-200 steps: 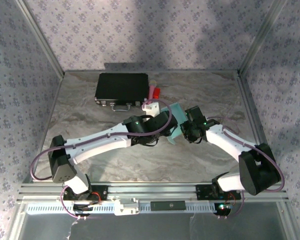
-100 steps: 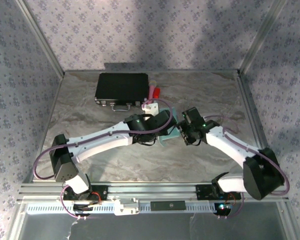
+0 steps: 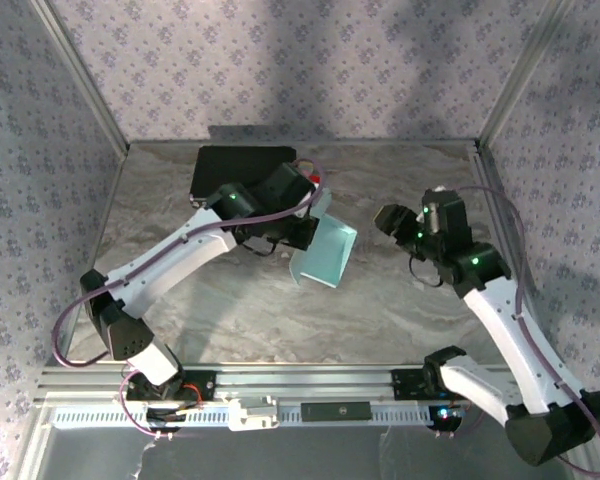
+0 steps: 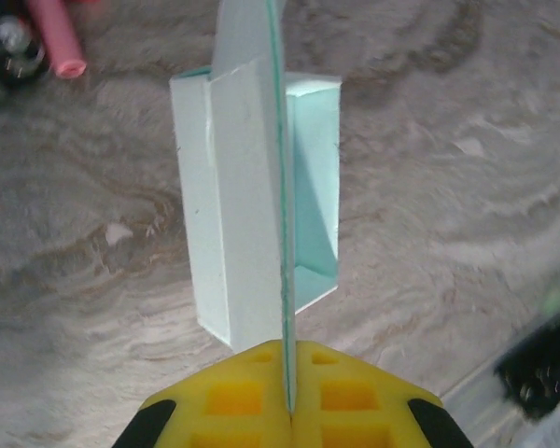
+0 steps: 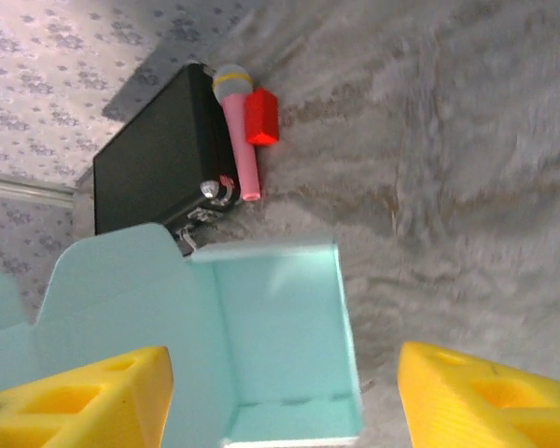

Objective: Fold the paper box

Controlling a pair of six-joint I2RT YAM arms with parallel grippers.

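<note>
The pale light-blue paper box (image 3: 323, 254) hangs partly formed above the marble table, its open side facing right. My left gripper (image 3: 310, 215) is shut on one thin card wall of the box (image 4: 261, 215), which runs edge-on between the yellow fingers (image 4: 233, 397). In the right wrist view the box (image 5: 280, 345) shows its hollow inside and a rounded flap at the left. My right gripper (image 3: 392, 218) hangs open to the right of the box, apart from it, with nothing between its yellow fingers (image 5: 490, 397).
A black rectangular case (image 3: 242, 170) lies at the back left. A pink microphone (image 5: 238, 131) and a small red block (image 5: 261, 117) rest beside it. Metal frame posts and patterned walls close in the table (image 3: 400, 310) on three sides.
The left gripper has swung back and left, carrying the box with it and holding it open. The right gripper has let go and pulled away to the right.
</note>
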